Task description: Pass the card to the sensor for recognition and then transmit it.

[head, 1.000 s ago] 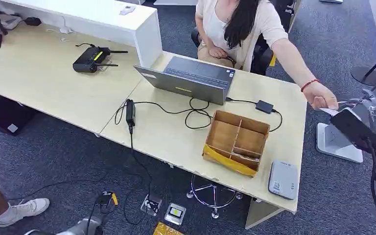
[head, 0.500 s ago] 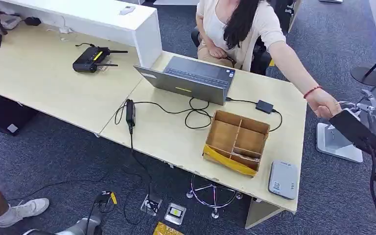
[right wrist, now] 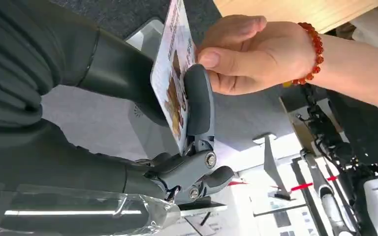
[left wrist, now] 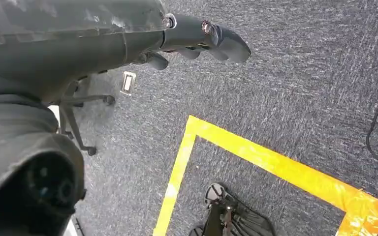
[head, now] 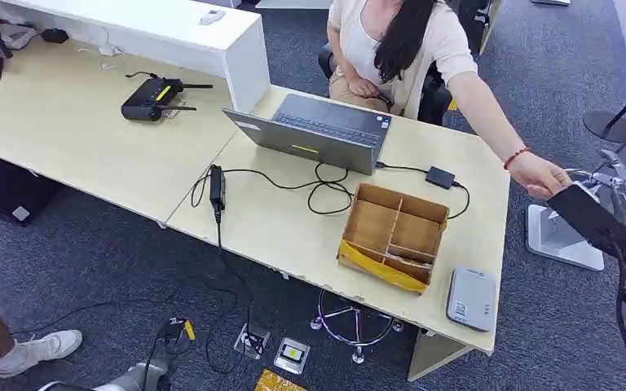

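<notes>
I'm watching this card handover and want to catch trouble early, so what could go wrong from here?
1. The card sits between the right hand's thumb and fingers while the person's hand also touches it; if either lets go at the wrong moment, it may drop to the carpet beyond the desk edge.
2. The sensor lies near the desk corner, so a sweeping arm might knock it.

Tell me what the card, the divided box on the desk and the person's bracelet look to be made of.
Card: thin, glossy printed plastic or laminate, judging by its sheen. Divided box: brown matte cardboard, with yellow tape along one edge. Bracelet: round red-orange beads, glossy, perhaps stone or glass.
</notes>
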Controlling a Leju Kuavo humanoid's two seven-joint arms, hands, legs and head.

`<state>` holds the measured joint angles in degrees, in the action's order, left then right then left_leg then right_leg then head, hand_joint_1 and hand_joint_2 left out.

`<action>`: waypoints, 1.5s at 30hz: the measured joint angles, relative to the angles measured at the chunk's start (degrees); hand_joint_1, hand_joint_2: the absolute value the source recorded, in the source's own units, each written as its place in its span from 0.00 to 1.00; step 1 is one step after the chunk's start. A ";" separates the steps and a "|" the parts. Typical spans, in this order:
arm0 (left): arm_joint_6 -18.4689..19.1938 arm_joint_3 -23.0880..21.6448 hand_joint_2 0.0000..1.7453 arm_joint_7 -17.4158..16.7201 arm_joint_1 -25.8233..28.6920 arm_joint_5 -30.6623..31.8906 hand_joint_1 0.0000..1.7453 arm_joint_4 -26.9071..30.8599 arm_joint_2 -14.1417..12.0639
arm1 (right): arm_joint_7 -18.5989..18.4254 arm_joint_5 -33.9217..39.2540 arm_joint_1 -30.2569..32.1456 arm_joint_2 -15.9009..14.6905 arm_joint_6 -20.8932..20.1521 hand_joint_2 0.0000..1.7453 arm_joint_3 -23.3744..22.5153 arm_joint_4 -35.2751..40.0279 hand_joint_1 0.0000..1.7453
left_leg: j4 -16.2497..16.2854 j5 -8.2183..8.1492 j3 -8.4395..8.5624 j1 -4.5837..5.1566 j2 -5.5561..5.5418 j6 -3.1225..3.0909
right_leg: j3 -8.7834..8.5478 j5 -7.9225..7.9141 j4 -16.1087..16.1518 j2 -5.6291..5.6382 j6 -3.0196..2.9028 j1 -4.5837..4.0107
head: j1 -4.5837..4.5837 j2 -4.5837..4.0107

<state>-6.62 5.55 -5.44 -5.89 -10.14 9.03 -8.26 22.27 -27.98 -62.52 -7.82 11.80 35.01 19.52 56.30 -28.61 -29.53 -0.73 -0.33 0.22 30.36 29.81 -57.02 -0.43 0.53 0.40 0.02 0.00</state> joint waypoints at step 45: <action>-1.03 -0.20 0.00 -0.85 -0.02 -1.29 0.00 0.00 0.02 | 1.88 3.69 12.44 -2.62 -1.68 1.00 -0.39 -0.02 1.00 | 0.01 -0.01 -0.02 0.00 0.01 0.00 | 0.00 0.00 0.01 0.01 0.00 0.00 | 0.00 0.00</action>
<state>-7.65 5.35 -6.29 -5.91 -11.43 9.03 -8.24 24.15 -24.28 -50.08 -10.45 10.12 34.62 19.50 56.30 -28.62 -29.55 -0.73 -0.32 0.22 30.36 29.81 -57.01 -0.43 0.53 0.40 0.02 0.00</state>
